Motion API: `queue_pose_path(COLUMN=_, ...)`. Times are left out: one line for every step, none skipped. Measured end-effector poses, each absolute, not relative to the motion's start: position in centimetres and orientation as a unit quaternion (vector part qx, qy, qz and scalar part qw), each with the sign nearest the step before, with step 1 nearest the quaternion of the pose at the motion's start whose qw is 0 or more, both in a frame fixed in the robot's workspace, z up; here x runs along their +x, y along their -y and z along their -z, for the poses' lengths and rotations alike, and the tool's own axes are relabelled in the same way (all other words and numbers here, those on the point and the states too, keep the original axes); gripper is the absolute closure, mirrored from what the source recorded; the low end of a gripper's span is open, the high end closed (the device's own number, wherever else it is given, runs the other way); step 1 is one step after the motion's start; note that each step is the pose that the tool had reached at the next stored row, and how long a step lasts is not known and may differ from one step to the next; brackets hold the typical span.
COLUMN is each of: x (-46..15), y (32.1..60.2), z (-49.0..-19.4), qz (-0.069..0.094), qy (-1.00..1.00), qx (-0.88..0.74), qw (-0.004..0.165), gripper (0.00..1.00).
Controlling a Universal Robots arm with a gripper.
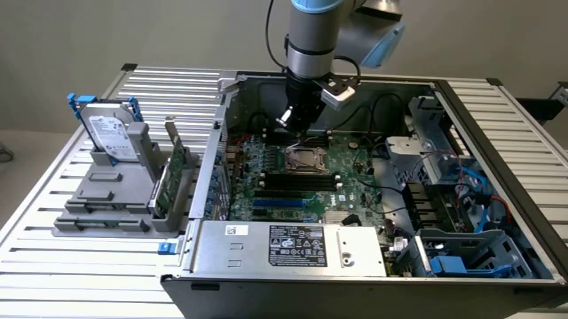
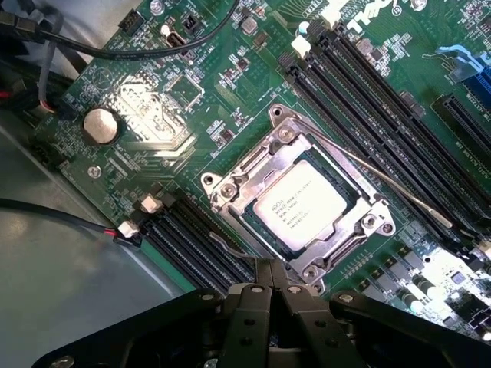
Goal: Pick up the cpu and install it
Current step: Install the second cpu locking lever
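Observation:
The cpu [image 2: 295, 205], a small silvery-white square chip with printed text, lies flat inside the metal-framed motherboard socket [image 2: 227, 188]. The socket's thin lever [image 2: 399, 193] runs along one side. My gripper [image 2: 272, 270] hovers just above the board beside the socket, its two black fingers pressed together with nothing between them. In the exterior view the gripper [image 1: 296, 133] hangs from the arm inside the open computer case, right behind the socket [image 1: 307, 159].
A grey hard drive [image 1: 111, 133] with a white label stands in a grey holder [image 1: 106, 199] at the exterior view's left. The power supply [image 1: 293, 246] fills the case front. Black memory slots [image 2: 368, 84], cables [image 2: 92, 46] and the drive cage [image 1: 426, 146] surround the socket.

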State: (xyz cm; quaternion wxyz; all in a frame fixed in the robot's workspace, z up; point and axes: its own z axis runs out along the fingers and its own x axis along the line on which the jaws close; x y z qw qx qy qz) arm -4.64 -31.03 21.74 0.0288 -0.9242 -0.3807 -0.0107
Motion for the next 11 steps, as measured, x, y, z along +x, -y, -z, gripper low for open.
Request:
queue_pose_path(x=-4.65, y=31.01, z=-21.74, qz=0.011, qy=0.381, qx=-0.924, qw=0.029, gripper=0.89)
queue_pose_path(x=-4.65, y=30.97, z=-21.74, qz=0.011, qy=0.381, qx=-0.924, qw=0.029, gripper=0.89)
queue_pose_path(x=-4.65, y=30.91, z=-21.74, qz=0.011, qy=0.381, qx=-0.924, qw=0.029, gripper=0.89)
queue_pose_path(x=-4.65, y=30.85, z=-21.74, qz=0.011, qy=0.381, qx=-0.924, qw=0.029, gripper=0.89)
queue_pose_path(x=-4.66, y=30.77, z=-21.74, qz=0.011, qy=0.381, qx=-0.924, qw=0.029, gripper=0.89)
queue_pose_path(x=-4.67, y=30.73, z=-21.74, qz=0.011, qy=0.381, qx=-0.924, qw=0.029, gripper=0.89)
queue_pose_path(x=-4.66, y=30.72, z=-21.74, qz=0.011, qy=0.381, qx=-0.924, qw=0.029, gripper=0.89)
queue_pose_path(x=-4.66, y=30.72, z=-21.74, qz=0.011, qy=0.382, qx=-0.924, qw=0.029, gripper=0.89)
queue_pose_path(x=-4.67, y=30.72, z=-21.74, qz=0.011, qy=0.382, qx=-0.924, qw=0.029, gripper=0.89)
queue_pose_path(x=-4.67, y=30.70, z=-21.73, qz=0.011, qy=0.382, qx=-0.924, qw=0.029, gripper=0.89)
queue_pose_path(x=-4.67, y=30.68, z=-21.72, qz=0.011, qy=0.383, qx=-0.923, qw=0.029, gripper=0.89)
